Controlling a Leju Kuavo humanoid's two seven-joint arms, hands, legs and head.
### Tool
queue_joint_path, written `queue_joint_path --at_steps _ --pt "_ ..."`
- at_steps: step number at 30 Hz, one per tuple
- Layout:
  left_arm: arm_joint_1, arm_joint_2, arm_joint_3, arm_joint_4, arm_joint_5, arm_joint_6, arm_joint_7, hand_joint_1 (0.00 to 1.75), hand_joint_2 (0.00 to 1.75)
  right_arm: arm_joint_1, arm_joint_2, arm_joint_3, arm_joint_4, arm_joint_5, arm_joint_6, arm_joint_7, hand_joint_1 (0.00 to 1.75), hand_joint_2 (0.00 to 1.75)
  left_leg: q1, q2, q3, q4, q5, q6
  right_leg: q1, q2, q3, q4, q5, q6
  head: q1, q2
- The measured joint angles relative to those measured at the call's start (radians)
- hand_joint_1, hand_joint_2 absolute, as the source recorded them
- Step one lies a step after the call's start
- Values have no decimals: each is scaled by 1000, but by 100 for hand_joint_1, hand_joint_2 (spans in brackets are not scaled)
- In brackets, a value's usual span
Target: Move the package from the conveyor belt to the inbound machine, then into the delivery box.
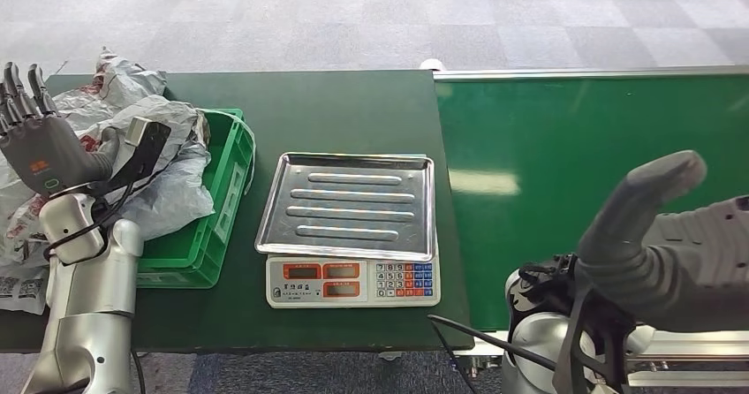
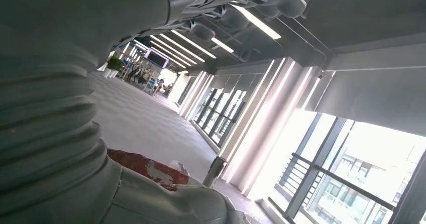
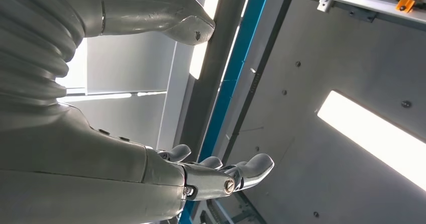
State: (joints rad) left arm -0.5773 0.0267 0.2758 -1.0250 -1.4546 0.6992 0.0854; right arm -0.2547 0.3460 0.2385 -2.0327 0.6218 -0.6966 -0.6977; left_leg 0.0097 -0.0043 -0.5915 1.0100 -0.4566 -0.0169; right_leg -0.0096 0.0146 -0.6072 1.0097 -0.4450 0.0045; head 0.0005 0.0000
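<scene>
Nearest us, right hand points up by the conveyor belt, fingers apart, holding nothing; we judge it waits for a package, none visible on belt or scale tray. Left hand is raised over the green bin w/ crumpled bags, fingers spread, empty; we judge one cycle done.

A dark green counter is seen beside a brighter green conveyor belt. The crate is coloured bright green, with crumpled white packages printed in red. The scale is white with orange, blue and red keys under a ribbed silver tray. The floor is patterned in grey squares.
</scene>
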Motion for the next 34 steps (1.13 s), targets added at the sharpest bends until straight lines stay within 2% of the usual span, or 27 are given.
queue_joint_path --at_steps 2,10,13,15,17,20,22,26,30,34 --pt "0 -1 0 -3 1 0 -6 0 0 0 0 0 0 0 0 0 0 175 0 0 0 0 0 0 0 0 0 0 0 0 0 0" --pt "1 -33 24 -33 92 0 -162 0 0 0 0 0 0 -15 0 0 0 175 0 0 0 0 0 0 0 0 0 0 0 0 0 0" --pt "1 -53 26 -45 165 -1 -228 0 0 0 0 0 0 -18 0 0 0 175 0 0 0 0 0 0 0 0 0 0 0 0 0 0" --pt "3 -66 26 -55 269 -34 -295 0 0 0 0 0 0 -18 0 0 0 175 0 -1 0 0 0 0 0 0 0 0 0 0 0 0" --pt "13 -86 23 -90 480 -136 -408 0 0 0 0 -1 0 -18 0 0 0 175 0 0 0 0 0 0 0 0 0 0 0 0 0 0" --pt "52 -123 2 -208 894 -359 -560 0 0 0 0 -1 0 -26 0 0 0 175 0 0 0 0 0 0 0 0 0 0 0 0 0 0" --pt "87 -140 -24 -311 1104 -501 -605 0 0 0 0 -2 0 -31 0 0 0 175 0 0 0 0 -1 0 0 0 0 0 0 0 0 0" --pt "149 -151 -82 -490 1327 -649 -636 0 0 0 0 -2 1 -36 0 0 0 175 0 0 0 0 -1 0 0 0 0 0 -1 0 0 0" --pt "193 -158 -124 -629 1538 -785 -669 0 175 0 0 -2 2 -49 0 0 0 175 0 0 0 0 -1 0 0 0 0 0 -1 0 0 0" --pt "224 -163 -147 -721 1616 -867 -679 0 175 0 0 -2 2 -74 0 0 0 175 0 0 0 0 -1 0 0 0 0 0 -1 0 0 0"
